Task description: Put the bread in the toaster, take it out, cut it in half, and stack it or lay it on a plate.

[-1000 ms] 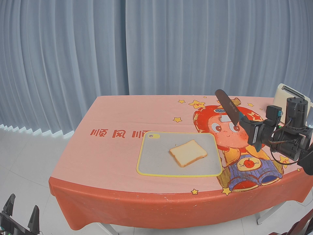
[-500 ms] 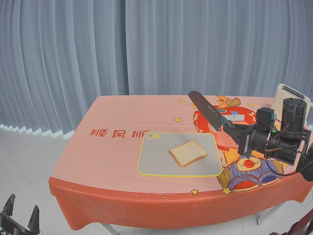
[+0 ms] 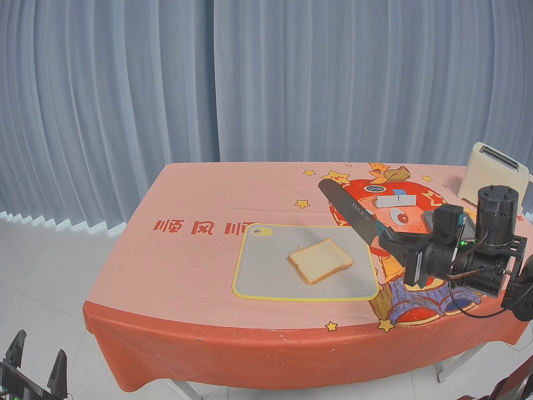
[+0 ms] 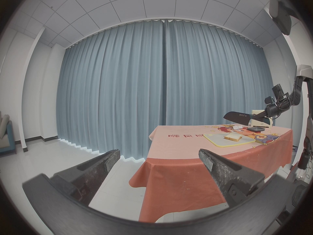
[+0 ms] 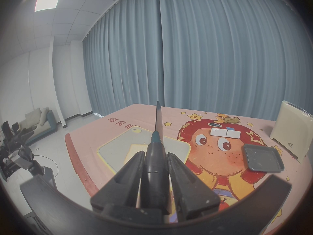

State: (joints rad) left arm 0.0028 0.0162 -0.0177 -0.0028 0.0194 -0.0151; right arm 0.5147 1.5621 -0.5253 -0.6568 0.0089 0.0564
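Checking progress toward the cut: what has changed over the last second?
The right gripper, shut on the knife, swung left and lower, bringing the blade toward the board. The bread, board and left gripper stayed put.

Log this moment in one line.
right hand: shut on knife | knife: aloft near cutting board | bread slice: uncut on board | left hand: open

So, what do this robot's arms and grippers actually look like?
The right arm is matte black, with a boxy wrist, a cylindrical housing, looping black cables and a small green light. The right gripper and left gripper each have two wedge-shaped dark fingers, lightly scuffed with pale specks.
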